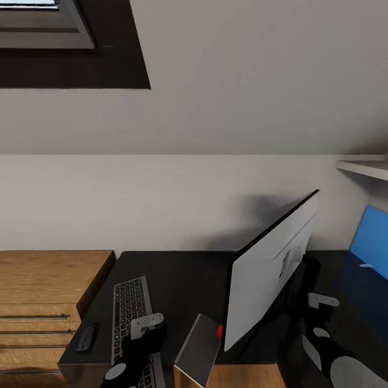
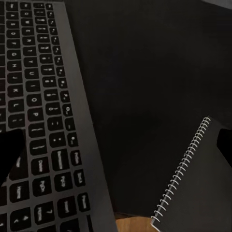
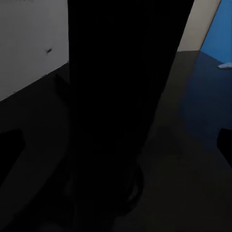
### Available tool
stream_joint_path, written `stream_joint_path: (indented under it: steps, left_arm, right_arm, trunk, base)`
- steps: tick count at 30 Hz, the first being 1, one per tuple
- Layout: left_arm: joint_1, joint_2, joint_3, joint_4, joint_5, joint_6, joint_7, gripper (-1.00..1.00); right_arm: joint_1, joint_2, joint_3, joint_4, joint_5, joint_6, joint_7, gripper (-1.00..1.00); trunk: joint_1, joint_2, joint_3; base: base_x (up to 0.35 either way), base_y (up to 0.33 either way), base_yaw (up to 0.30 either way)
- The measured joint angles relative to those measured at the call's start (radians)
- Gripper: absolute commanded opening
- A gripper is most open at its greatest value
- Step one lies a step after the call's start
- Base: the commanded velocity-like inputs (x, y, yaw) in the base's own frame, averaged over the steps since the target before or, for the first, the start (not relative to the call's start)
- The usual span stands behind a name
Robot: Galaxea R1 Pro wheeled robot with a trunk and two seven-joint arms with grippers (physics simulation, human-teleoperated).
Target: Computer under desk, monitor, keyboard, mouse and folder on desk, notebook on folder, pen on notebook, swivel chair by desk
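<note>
Two grippers work low over the desk (image 1: pixel 178 275), whose glossy black top serves as the landmark. The keyboard (image 1: pixel 128 318) lies flat near the desk's left end, its long axis running from the front edge toward the wall; key legends show in the left wrist view and some can be read. The mouse (image 1: pixel 86 338) sits just beside it, nearer the left edge, pointing the same way. The notebook (image 1: pixel 198 350), spiral-bound, lies askew at the front edge. The monitor (image 1: pixel 269 269) stands turned edge-on to the desk's length, its pale back showing. The left gripper (image 1: pixel 141 330) hovers over the keyboard, fingers spread wide and empty. The right gripper (image 1: pixel 319 303), behind the monitor, is open.
</note>
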Motion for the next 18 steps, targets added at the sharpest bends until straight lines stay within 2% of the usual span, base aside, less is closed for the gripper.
stream_joint_path:
  steps: [18]
  left_arm:
    - [0.0,-0.001,0.0,0.002,0.003,0.0,0.0,1.0]
  right_arm:
    - [0.0,-0.018,0.003,-0.002,0.002,0.001,0.001,1.0]
  trunk:
    - [0.0,0.0,0.0]
  base:
    - [0.024,-0.024,0.0]
